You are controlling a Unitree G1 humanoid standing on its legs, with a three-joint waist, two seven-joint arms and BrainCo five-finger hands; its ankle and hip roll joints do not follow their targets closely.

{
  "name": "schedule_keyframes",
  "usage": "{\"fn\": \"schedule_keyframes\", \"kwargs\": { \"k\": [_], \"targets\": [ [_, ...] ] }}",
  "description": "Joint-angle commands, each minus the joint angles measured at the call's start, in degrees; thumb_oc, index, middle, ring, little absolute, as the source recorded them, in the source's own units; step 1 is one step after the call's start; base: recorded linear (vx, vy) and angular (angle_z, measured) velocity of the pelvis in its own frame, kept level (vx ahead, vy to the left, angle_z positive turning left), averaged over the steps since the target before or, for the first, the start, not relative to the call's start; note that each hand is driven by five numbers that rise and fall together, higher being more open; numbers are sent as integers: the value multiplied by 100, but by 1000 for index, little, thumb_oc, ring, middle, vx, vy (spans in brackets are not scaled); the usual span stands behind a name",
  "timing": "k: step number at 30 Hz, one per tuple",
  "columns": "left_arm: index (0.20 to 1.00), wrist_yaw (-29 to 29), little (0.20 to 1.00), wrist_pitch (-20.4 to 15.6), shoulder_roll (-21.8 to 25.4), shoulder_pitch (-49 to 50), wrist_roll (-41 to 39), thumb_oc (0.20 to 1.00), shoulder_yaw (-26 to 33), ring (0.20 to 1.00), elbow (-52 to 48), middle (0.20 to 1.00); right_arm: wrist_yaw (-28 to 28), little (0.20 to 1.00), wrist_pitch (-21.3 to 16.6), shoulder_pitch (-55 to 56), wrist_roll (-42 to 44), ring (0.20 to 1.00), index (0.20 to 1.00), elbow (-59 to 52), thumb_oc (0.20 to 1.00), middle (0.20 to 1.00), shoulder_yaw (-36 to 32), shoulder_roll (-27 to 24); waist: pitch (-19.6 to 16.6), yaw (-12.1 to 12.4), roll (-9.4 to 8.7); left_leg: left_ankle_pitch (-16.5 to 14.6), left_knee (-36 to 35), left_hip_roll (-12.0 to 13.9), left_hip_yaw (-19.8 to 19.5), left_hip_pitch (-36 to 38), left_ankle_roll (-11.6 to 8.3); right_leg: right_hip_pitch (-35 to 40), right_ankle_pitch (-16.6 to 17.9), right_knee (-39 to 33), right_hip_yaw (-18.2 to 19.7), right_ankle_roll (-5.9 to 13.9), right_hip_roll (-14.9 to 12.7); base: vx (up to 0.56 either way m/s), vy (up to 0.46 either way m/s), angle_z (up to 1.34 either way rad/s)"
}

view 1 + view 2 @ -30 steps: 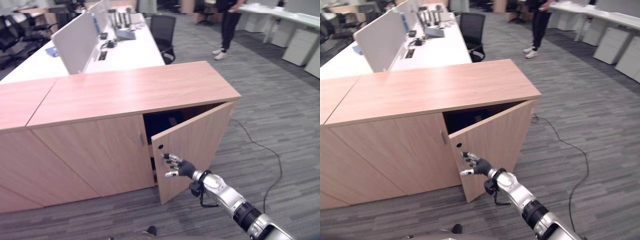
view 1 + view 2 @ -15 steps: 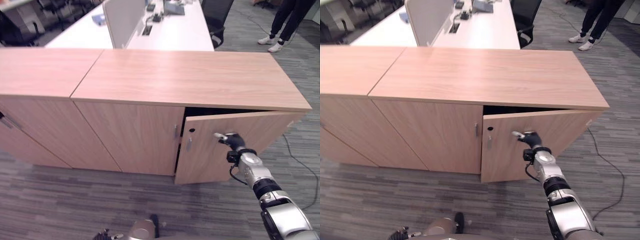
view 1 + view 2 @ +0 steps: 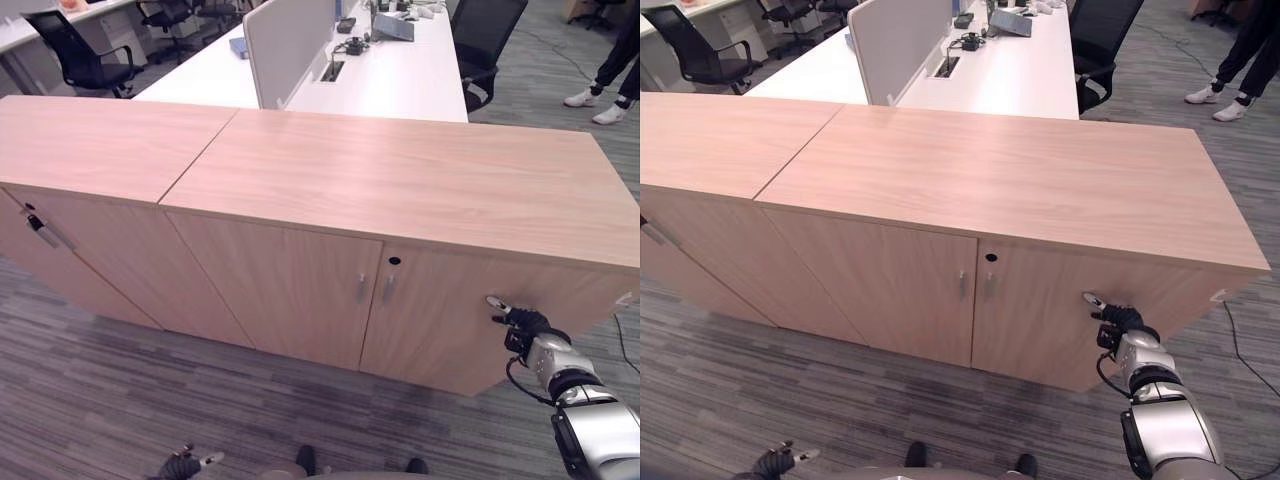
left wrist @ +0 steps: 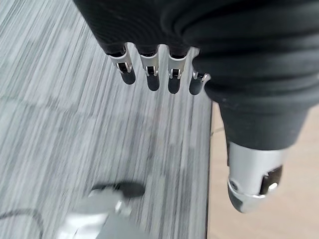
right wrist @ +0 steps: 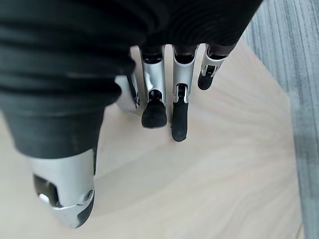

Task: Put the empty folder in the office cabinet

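Fingers of the right hand (image 3: 1118, 318), straight, press the cabinet door (image 3: 1090, 320) flush; pushing harder risks slipping off. Left hand (image 4: 164, 74) hangs relaxed, empty.

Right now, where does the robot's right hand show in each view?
Left eye view: right hand low at the right, fingers straight on the cabinet's right door.
Right eye view: low, right of centre, on that door.
Right wrist view: fingers against pale wood.
Shared landmark: the door's keyhole.

Head pair overlooks cabinet (image 3: 400, 190); wrists close.
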Motion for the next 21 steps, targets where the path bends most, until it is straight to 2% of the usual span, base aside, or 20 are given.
{"fn": "schedule_keyframes", "kwargs": {
  "k": [1, 4, 5, 6, 7, 8, 11, 13, 14, 17, 19, 21],
  "targets": [
    [1000, -6, 1000, -77, 306, -229, 48, 1000, -480, 1000, -46, 1000, -4, 1000, -842, -1552, 48, 1000, 1000, -103, 1000, 1000, 122, -661, -267, 490, -214, -310, 106, 406, -320, -63, -471, 412, -426, 127, -77, 464, -272, 20, -48, 16],
    [1000, -16, 1000, -60, 259, -210, 67, 1000, -544, 1000, -50, 1000, -10, 1000, -852, -1577, 98, 1000, 1000, -65, 1000, 1000, 130, -629, -276, 481, -184, -288, 98, 456, -335, -37, -502, 448, -474, 110, -95, 419, -208, 16, -46, 23],
    [1000, 14, 1000, -45, 175, -182, 5, 1000, -476, 1000, 7, 1000, 14, 1000, -886, -1339, 139, 1000, 1000, -190, 1000, 1000, 169, -347, -262, 451, -136, -252, 95, 561, -289, -2, -540, 473, -538, 66, -92, 358, -113, -10, -40, 12],
    [1000, 14, 1000, -45, 179, -176, 6, 1000, -476, 1000, 7, 1000, 8, 1000, -883, -1325, 138, 1000, 1000, -204, 1000, 1000, 165, -340, -267, 452, -137, -253, 93, 566, -286, 1, -542, 473, -538, 65, -90, 356, -109, -19, -42, 2],
    [1000, 38, 1000, -32, 104, -159, -26, 1000, -388, 1000, 52, 1000, 9, 1000, -941, -940, 193, 1000, 1000, -426, 1000, 1000, 115, -28, -258, 411, -115, -253, 91, 596, -227, 27, -546, 477, -553, 54, -67, 345, -79, -7, -5, -6],
    [1000, 38, 1000, -33, 113, -148, -26, 1000, -391, 1000, 52, 1000, -3, 1000, -935, -910, 188, 1000, 1000, -452, 1000, 1000, 104, -17, -267, 416, -122, -254, 89, 598, -223, 31, -547, 478, -554, 54, -63, 344, -78, -13, -3, -7],
    [1000, 91, 1000, -16, -29, -112, -74, 1000, -163, 1000, 148, 1000, 25, 1000, -988, 293, 25, 1000, 1000, -1222, 1000, 1000, -26, 640, -239, 277, -84, -258, 92, 628, -180, 72, -542, 485, -591, 70, -6, 311, -44, 1, 2, -10],
    [1000, 121, 1000, 9, -184, -94, -8, 1000, 63, 1000, 191, 1000, 97, 1000, -975, 1626, -387, 1000, 1000, -1728, 1000, 1000, -130, 1176, -207, 49, -40, -266, 89, 631, -152, 95, -539, 472, -612, 97, 56, 290, -45, 2, 10, -1],
    [1000, 115, 1000, 20, -222, -81, 60, 1000, 106, 1000, 198, 1000, 116, 1000, -928, 2001, -622, 1000, 1000, -1793, 1000, 1000, -119, 1283, -208, -11, -28, -274, 84, 633, -154, 105, -538, 471, -622, 103, 63, 286, -51, 7, 7, 4],
    [1000, 122, 1000, 29, -270, -67, 138, 1000, 150, 1000, 206, 1000, 120, 1000, -855, 2521, -891, 1000, 1000, -1604, 1000, 1000, -145, 1474, -224, -120, -16, -292, 79, 634, -146, 123, -534, 471, -622, 116, 84, 288, -72, 5, 0, 0],
    [1000, 118, 1000, 26, -258, -110, 201, 1000, 120, 1000, 171, 1000, 142, 1000, -715, 2802, -1461, 1000, 1000, -1202, 1000, 1000, 24, 1582, -218, -221, -24, -321, 72, 622, -118, 146, -511, 434, -608, 142, 148, 286, -92, -8, -9, -6],
    [1000, 110, 1000, 28, -229, -141, 192, 1000, 99, 1000, 138, 1000, 131, 1000, -683, 2797, -1541, 1000, 1000, -928, 1000, 1000, 22, 1615, -210, -273, -33, -339, 69, 614, -70, 166, -491, 408, -595, 152, 203, 287, -94, -17, -14, -7]
  ]
}}
